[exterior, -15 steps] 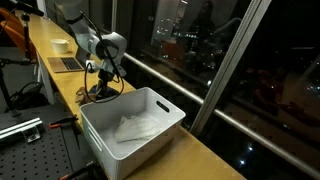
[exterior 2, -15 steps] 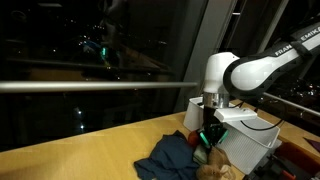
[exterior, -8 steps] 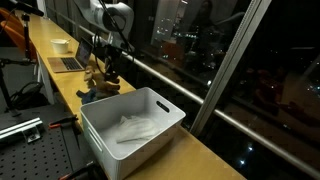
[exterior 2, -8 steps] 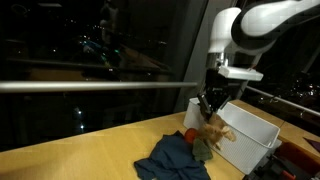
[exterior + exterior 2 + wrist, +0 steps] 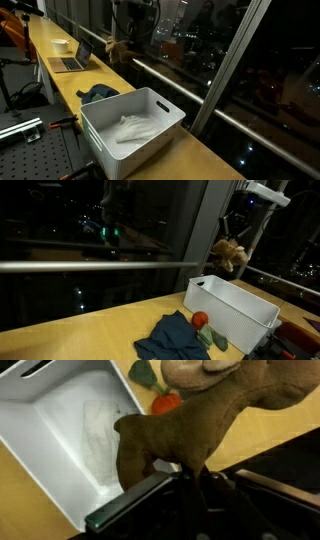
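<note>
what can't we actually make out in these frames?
- Gripper fingertips: wrist view, buried in the brown plush toy; in both exterior views too small and dark against the window.
- Plush toy's head: wrist view, cut off by the top edge.
- Pale thing in the white bin: cloth or paper, too blurred in an exterior view.
- Green thing by the red ball: exterior view, too small to identify.

Office-lab: laptop (image 5: 70,62), window-side counter (image 5: 60,88)

Fuzzy matt plush toy (image 5: 229,256), smooth white plastic bin (image 5: 232,315), soft blue cloth (image 5: 175,338), wooden tabletop (image 5: 80,340).
</note>
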